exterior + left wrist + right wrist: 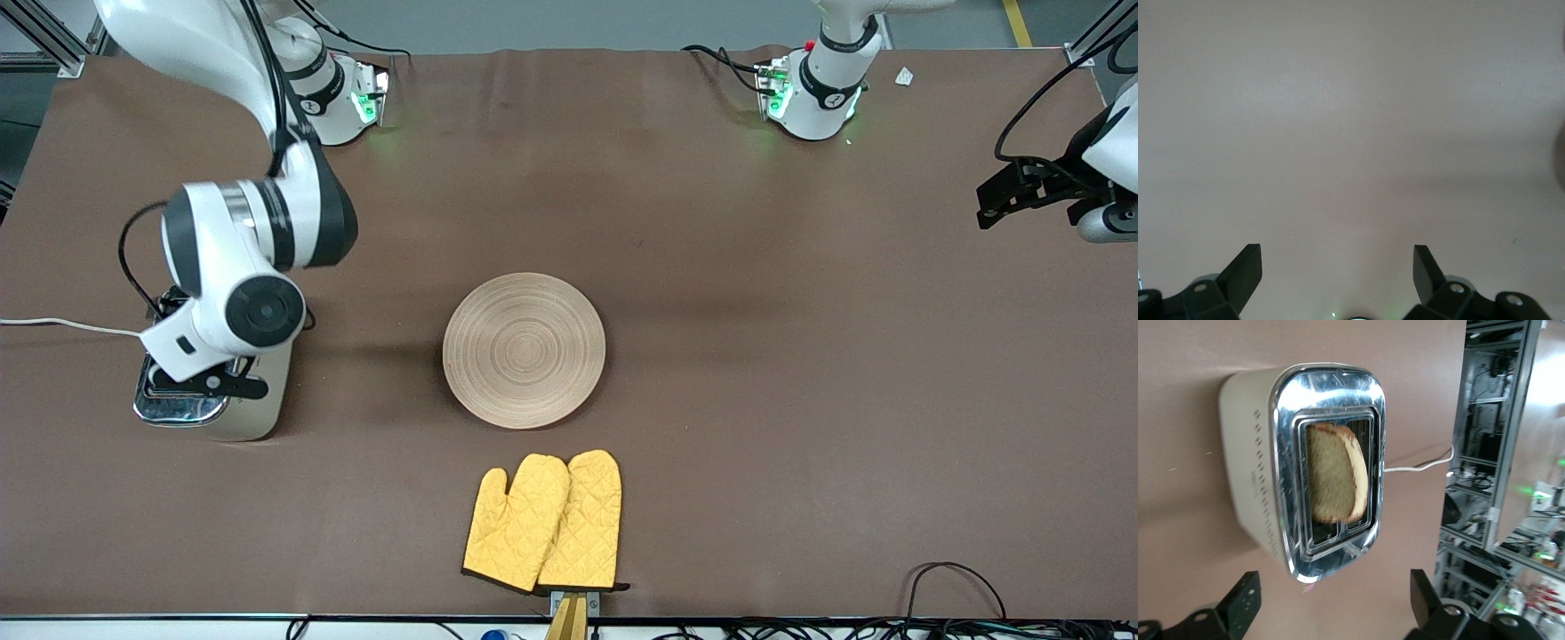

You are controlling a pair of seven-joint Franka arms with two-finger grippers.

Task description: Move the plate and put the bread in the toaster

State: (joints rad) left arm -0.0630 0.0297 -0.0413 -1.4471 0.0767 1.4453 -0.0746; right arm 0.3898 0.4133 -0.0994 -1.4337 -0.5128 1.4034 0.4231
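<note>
Showing bread (1336, 473) in toaster (1305, 470) slot: right wrist only; both grippers' fingers open.

The right gripper (1328, 600) hangs over the toaster (236, 413) at the right arm's end of the table, fingers spread, and its arm's bulk covers most of the toaster from above. The bread (1337, 473) stands in one slot, filling it and leaning over the other. The plate (524, 349) lies mid-table with bare cloth all round, except near the front camera, where yellow oven mitts (544, 523) lie close. The left gripper (1337, 270) waits open over bare cloth at its end.
</note>
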